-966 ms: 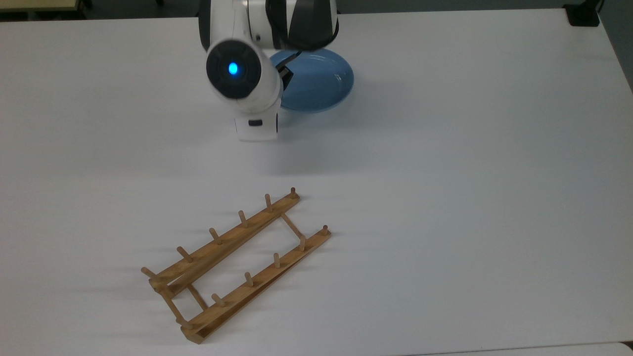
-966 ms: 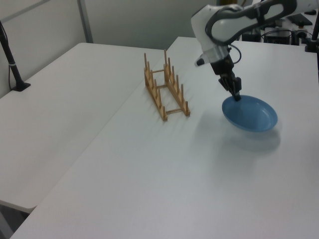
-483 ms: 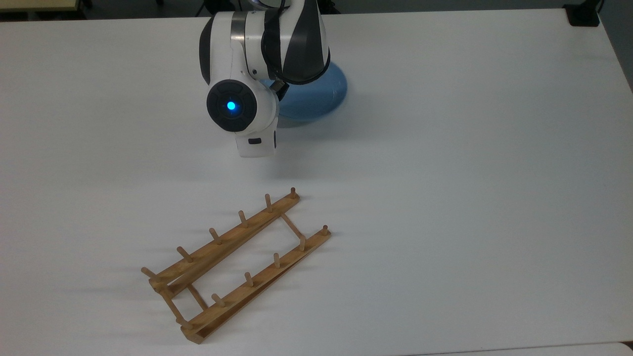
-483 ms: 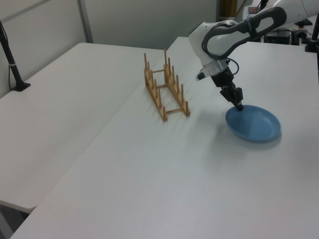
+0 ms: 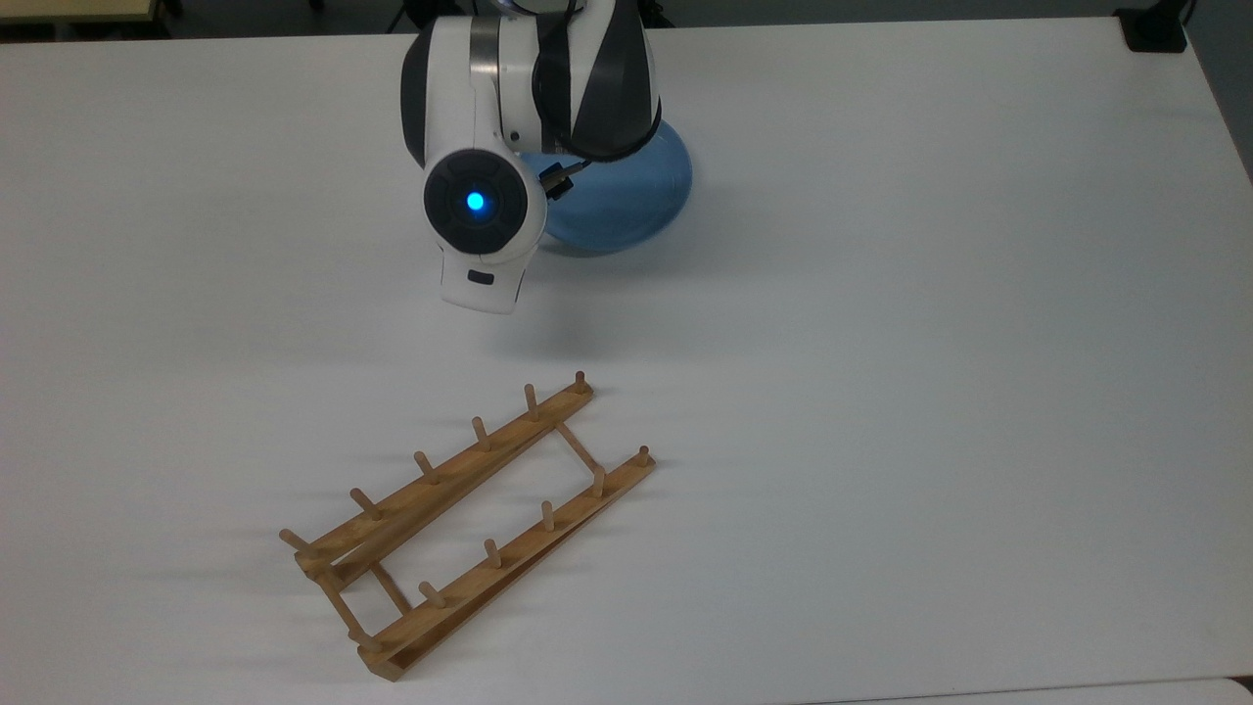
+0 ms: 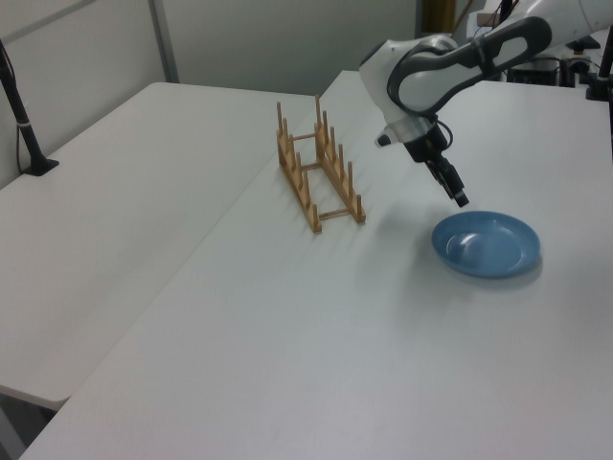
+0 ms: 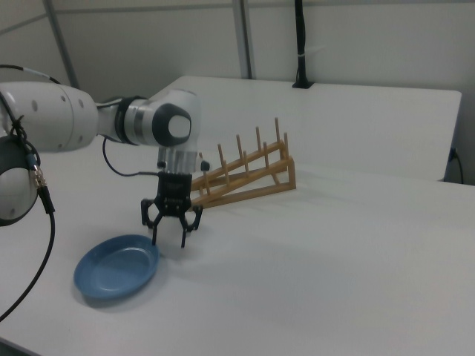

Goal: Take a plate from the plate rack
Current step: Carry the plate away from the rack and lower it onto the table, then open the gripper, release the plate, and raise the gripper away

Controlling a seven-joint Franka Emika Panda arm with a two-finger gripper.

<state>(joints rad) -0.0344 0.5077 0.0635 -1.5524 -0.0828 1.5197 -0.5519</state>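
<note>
The blue plate (image 5: 626, 208) (image 6: 486, 244) (image 7: 116, 268) lies flat on the white table, well away from the plate rack and partly covered by the arm in the top view. My gripper (image 7: 169, 241) (image 6: 460, 198) hangs open just above the table beside the plate's rim, on the side toward the rack, with nothing between its fingers. The wooden plate rack (image 5: 445, 477) (image 6: 337, 177) (image 7: 245, 182) stands with no plate between its pegs.
The white table (image 5: 881, 392) spreads wide around both things. A second white table (image 6: 115, 192) adjoins it on the left view's left. A black post (image 7: 300, 44) stands at the far edge in the right view.
The plate came down flat onto the table. My gripper let go of its rim and opened.
</note>
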